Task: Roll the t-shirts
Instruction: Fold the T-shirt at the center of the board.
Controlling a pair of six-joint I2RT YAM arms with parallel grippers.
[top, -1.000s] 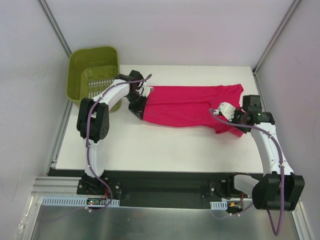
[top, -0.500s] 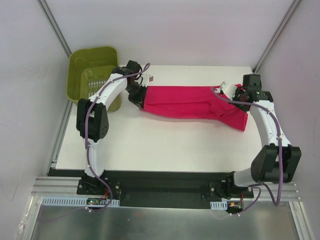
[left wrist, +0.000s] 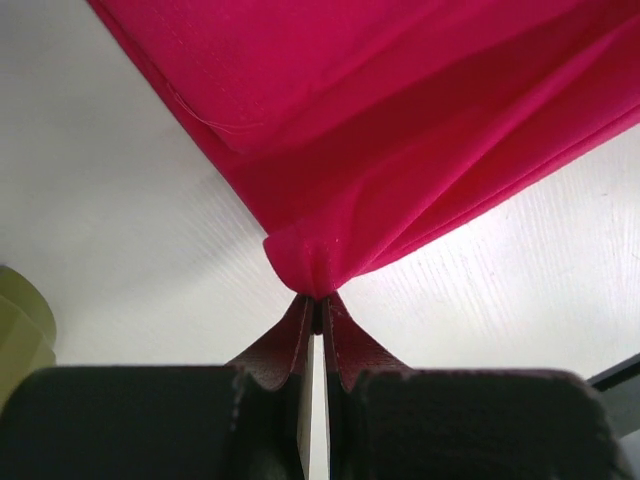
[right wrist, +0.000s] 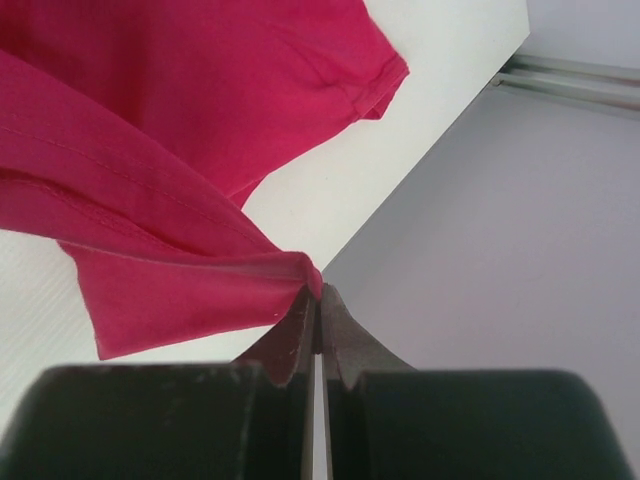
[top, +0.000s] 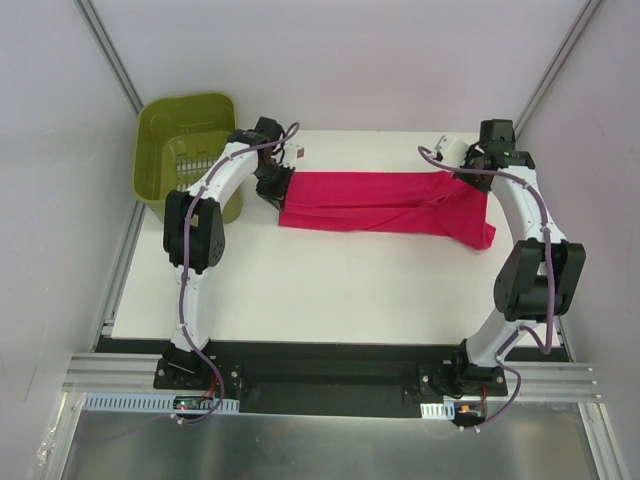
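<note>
A plain magenta-red t-shirt (top: 385,203) is stretched as a long folded band across the back of the white table (top: 330,290). My left gripper (top: 278,187) is shut on its left end, where the cloth (left wrist: 400,150) bunches at the fingertips (left wrist: 318,300). My right gripper (top: 462,172) is shut on the upper right end, the fabric (right wrist: 150,200) pinched at its tips (right wrist: 320,290). A sleeve (top: 478,228) hangs down at the right, seen too in the right wrist view (right wrist: 370,60).
A green basket (top: 185,150) stands at the back left, just beyond the left arm. The right gripper is close to the table's right edge (top: 520,200) and the side wall. Grey walls enclose the table at the back and both sides.
Both grippers have carried the t-shirt toward the back of the table. The right gripper moved far back and up, pulling the cloth into a narrower, tauter band.
</note>
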